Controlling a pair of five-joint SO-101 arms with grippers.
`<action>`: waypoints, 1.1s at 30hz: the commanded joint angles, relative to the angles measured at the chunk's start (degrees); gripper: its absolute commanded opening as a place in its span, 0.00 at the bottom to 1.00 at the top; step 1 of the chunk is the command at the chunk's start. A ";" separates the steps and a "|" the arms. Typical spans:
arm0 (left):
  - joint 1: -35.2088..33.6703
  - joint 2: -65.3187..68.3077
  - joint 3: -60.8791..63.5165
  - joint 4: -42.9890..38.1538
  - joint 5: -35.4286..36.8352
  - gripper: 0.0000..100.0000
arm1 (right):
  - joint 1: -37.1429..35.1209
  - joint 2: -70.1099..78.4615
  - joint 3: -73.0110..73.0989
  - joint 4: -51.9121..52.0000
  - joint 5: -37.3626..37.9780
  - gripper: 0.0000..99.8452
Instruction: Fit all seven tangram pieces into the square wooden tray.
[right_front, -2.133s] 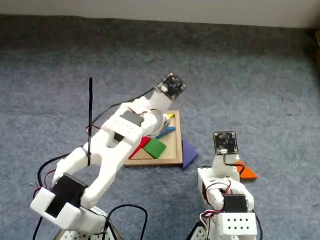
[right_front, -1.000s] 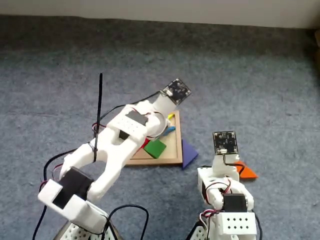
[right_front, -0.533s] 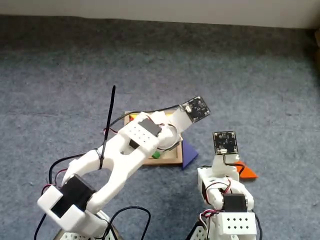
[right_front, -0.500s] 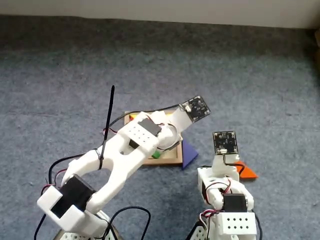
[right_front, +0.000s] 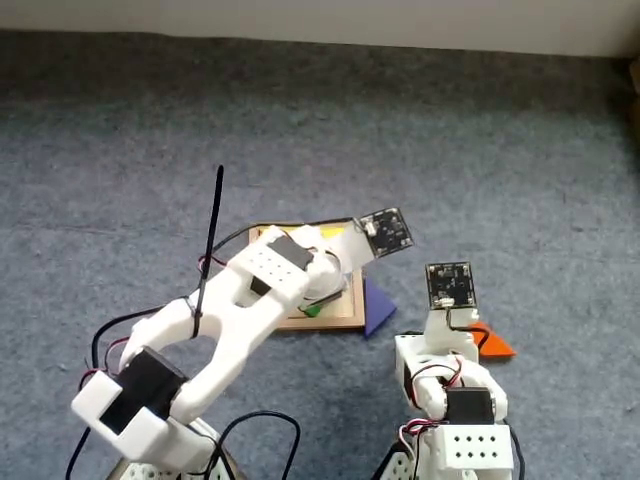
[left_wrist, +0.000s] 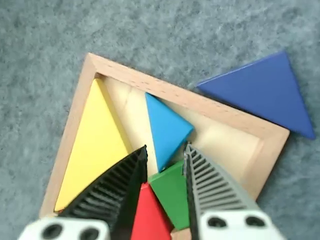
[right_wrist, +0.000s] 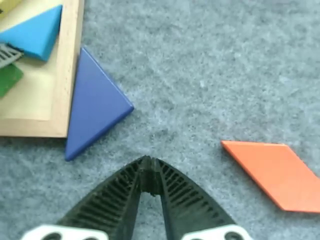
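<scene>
The square wooden tray (left_wrist: 225, 112) holds a large yellow triangle (left_wrist: 95, 145), a light blue triangle (left_wrist: 165, 127), a green square (left_wrist: 172, 192) and a red triangle (left_wrist: 150, 215). My left gripper (left_wrist: 166, 159) hovers open over the tray, its fingertips either side of the light blue triangle's near corner. A dark blue triangle (left_wrist: 262, 92) lies on the carpet against the tray's outer edge, also seen from above (right_front: 377, 305). An orange parallelogram (right_wrist: 275, 170) lies apart on the carpet. My right gripper (right_wrist: 148, 174) is shut and empty, low over the carpet between those two pieces.
Grey carpet covers the whole surface. In the high view the left arm hides much of the tray (right_front: 340, 324). The right arm is folded back near its base, with the orange parallelogram (right_front: 492, 343) just beside it. A black cable stands up from the left arm.
The left arm moved a little nearer to me over the tray and came down slightly. The right arm and the loose pieces stayed put.
</scene>
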 joint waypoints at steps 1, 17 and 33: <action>-2.33 -2.51 -0.84 0.26 -1.49 0.13 | 0.57 -0.31 4.62 -0.92 -0.18 0.01; -4.88 0.57 -2.15 -2.81 -1.58 0.13 | 0.57 -0.31 4.62 -0.92 -0.18 0.01; -4.62 2.07 -8.75 -0.53 -0.09 0.13 | 0.57 -0.31 4.62 -0.92 -0.18 0.01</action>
